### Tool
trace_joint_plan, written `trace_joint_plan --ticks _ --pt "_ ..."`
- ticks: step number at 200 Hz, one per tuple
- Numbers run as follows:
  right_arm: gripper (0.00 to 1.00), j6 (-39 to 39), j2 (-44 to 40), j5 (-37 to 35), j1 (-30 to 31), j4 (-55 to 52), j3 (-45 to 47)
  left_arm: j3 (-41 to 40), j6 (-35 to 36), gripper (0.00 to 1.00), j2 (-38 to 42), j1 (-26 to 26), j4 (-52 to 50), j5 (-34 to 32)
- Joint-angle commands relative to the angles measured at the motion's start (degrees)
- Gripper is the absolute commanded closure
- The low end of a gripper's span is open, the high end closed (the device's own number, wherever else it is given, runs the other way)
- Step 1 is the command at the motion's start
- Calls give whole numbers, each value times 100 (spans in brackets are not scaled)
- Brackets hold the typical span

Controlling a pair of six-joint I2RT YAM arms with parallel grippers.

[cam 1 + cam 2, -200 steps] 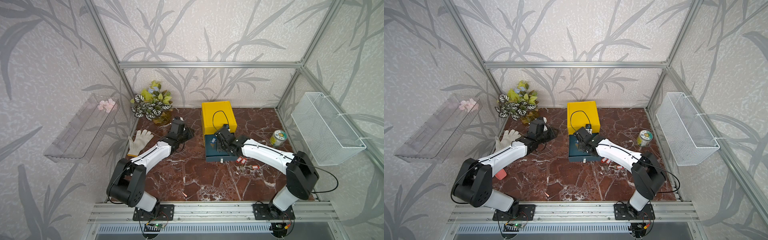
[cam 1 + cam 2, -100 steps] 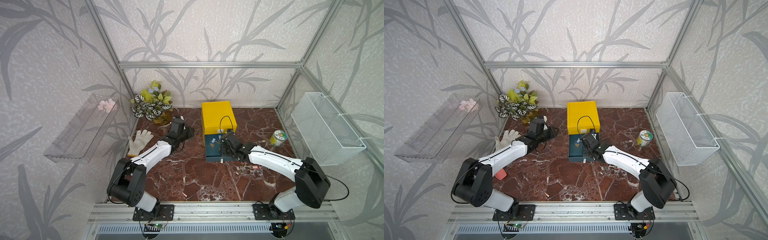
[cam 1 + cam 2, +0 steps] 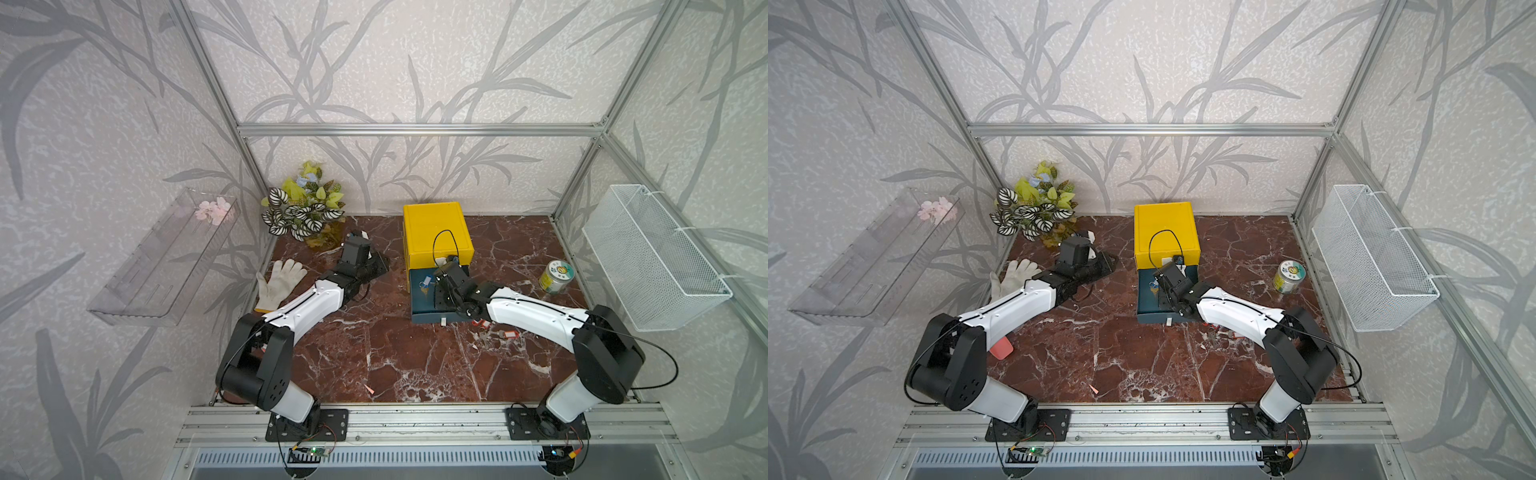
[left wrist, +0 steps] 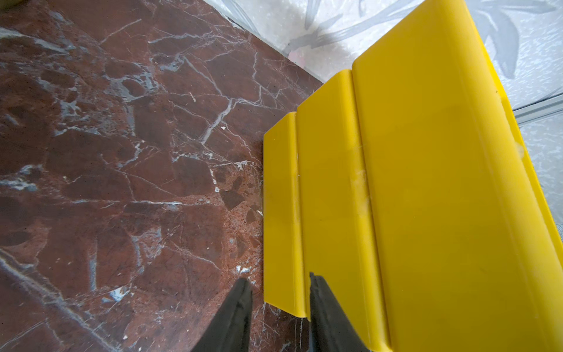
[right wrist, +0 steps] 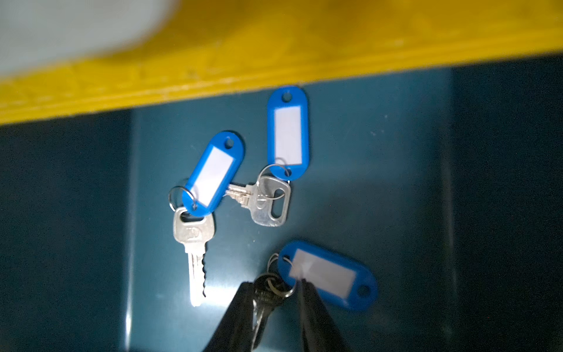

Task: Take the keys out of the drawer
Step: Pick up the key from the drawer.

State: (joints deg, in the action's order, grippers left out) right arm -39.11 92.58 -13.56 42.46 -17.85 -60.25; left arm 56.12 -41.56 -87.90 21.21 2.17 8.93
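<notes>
Red marble tabletop [image 3: 374, 353] with a yellow drawer box [image 3: 436, 232], its dark teal drawer [image 5: 365, 198] pulled out. Left gripper [image 4: 277, 276] sits by the box, fingers spread, empty. Right gripper [image 5: 274, 282] is down in the drawer, fingers apart around one of three blue-tagged keys [image 5: 213, 173] lying there.

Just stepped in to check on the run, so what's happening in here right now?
The right tool is down in the open dark drawer, jaws open around the ring of one blue-tagged key. Two more blue-tagged keys lie beside it. Red-tagged keys lie out on the table by the drawer's front. The left tool sits open and empty beside the yellow box.
</notes>
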Motion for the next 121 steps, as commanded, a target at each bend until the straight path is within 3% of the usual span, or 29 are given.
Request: trace_joint_plan --ticks 1,121 --pt "70 9 41 -216 -67 -15 -132 163 74 65 -76 -30 28 -6" --pt "72 107 417 28 -165 166 -327 172 80 65 -175 -39 -4 1"
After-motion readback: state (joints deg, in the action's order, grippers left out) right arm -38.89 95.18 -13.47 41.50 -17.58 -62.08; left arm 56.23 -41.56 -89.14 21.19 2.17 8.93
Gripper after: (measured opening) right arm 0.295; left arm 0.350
